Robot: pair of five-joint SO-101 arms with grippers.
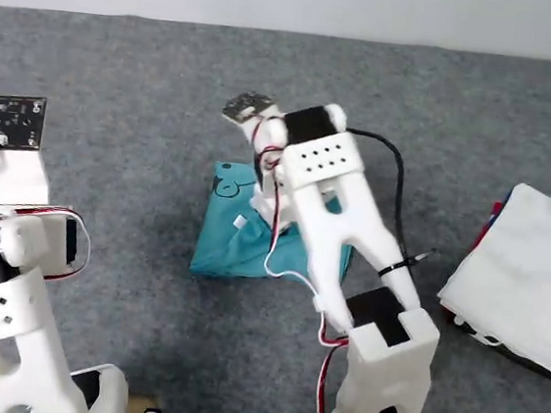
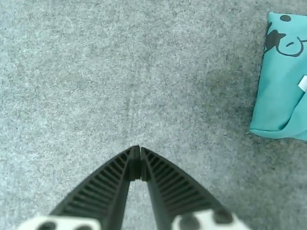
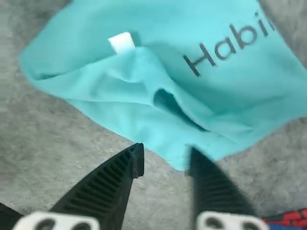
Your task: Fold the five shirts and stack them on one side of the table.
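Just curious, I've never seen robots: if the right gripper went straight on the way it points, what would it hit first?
Probably the teal shirt: its edge lies just past the fingertips of the open right gripper; depth is unclear.

The right arm (image 1: 338, 223) stretches from the near edge toward the centre, the right gripper (image 3: 165, 155) pointing down with jaws parted. The left arm (image 1: 6, 287) stands bent at near left, the left gripper (image 2: 139, 155) with fingertips pressed together.

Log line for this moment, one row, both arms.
left gripper shut over grey mat | right gripper open at teal shirt edge | shirt folded, mid-table | white-topped stack at table side
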